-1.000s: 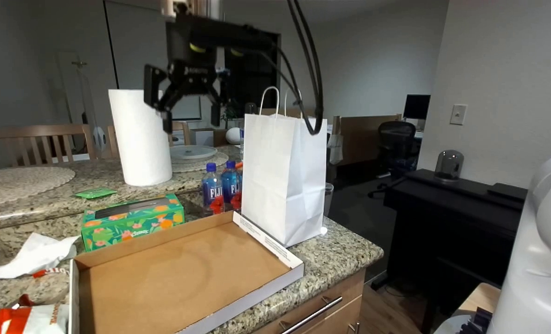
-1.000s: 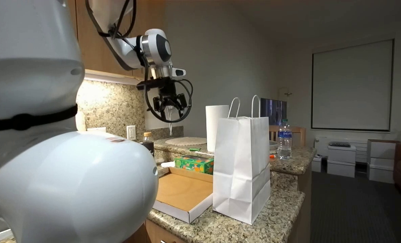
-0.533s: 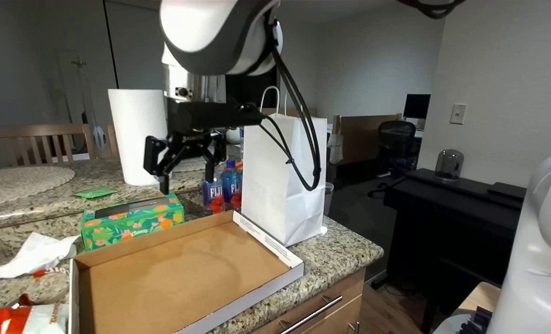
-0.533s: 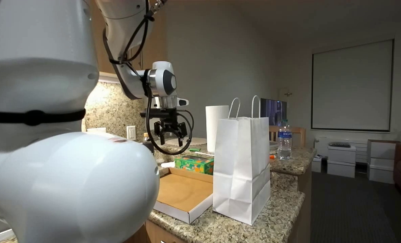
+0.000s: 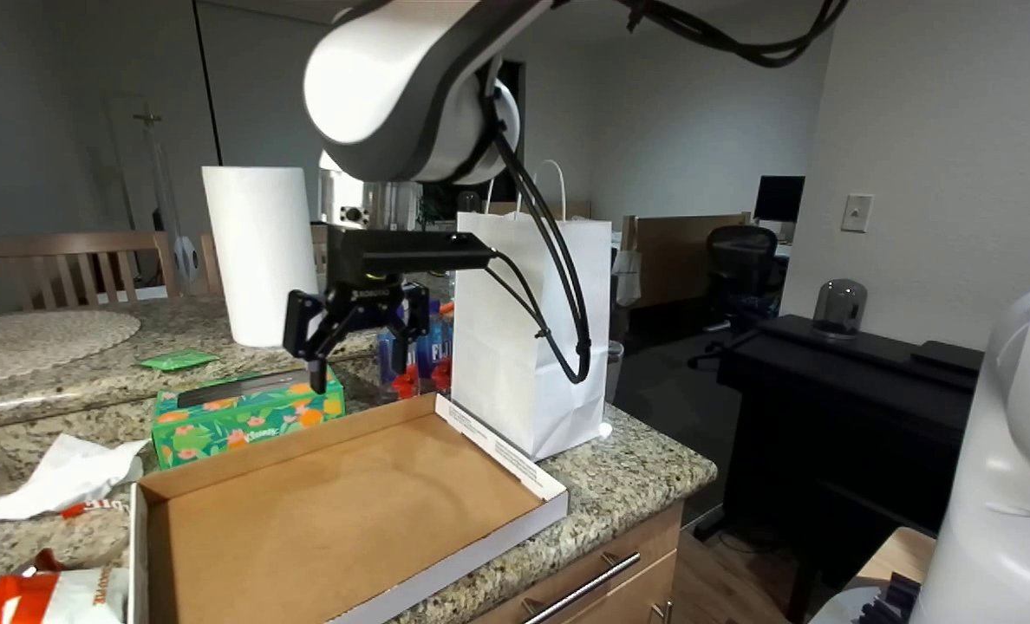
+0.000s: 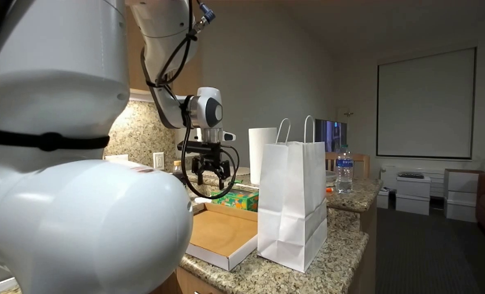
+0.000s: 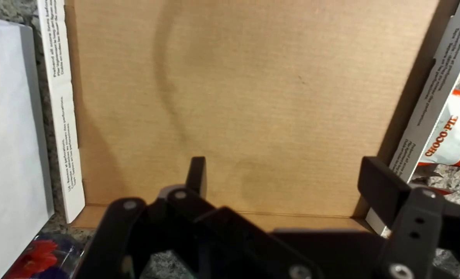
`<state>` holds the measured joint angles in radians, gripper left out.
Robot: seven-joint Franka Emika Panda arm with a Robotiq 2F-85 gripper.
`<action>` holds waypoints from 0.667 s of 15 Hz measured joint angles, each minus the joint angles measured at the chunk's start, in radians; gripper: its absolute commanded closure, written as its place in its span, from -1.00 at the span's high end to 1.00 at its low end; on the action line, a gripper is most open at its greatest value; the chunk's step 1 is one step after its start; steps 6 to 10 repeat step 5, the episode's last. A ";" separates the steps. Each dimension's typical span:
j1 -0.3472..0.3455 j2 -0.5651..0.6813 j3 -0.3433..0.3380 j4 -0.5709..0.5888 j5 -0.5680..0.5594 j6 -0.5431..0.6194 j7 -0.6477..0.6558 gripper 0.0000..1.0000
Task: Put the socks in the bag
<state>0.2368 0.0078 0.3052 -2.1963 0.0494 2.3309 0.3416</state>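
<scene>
The bag is a white paper bag with two handles, upright on the granite counter beside the cardboard tray. It shows in both exterior views, and its side fills the left edge of the wrist view. No socks can be made out in any view. My gripper is open with nothing between its fingers, and it hangs above the tray's back part near the tissue box. In the wrist view the spread fingers stand over the bare brown floor of the tray.
A shallow cardboard tray lies beside the bag. A green tissue box, FIJI bottles and a paper towel roll stand behind it. A Choco Pie packet and crumpled white tissue lie at the left.
My gripper has come down from high above the counter to just above the tissue box level, shifting slightly toward the bag. It stays open. The bag and tray have not moved.
</scene>
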 measured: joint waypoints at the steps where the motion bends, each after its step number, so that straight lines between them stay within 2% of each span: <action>1: 0.000 0.006 -0.002 0.003 0.000 0.000 0.000 1.00; 10: 0.001 0.014 -0.004 0.010 0.001 0.000 0.000 1.00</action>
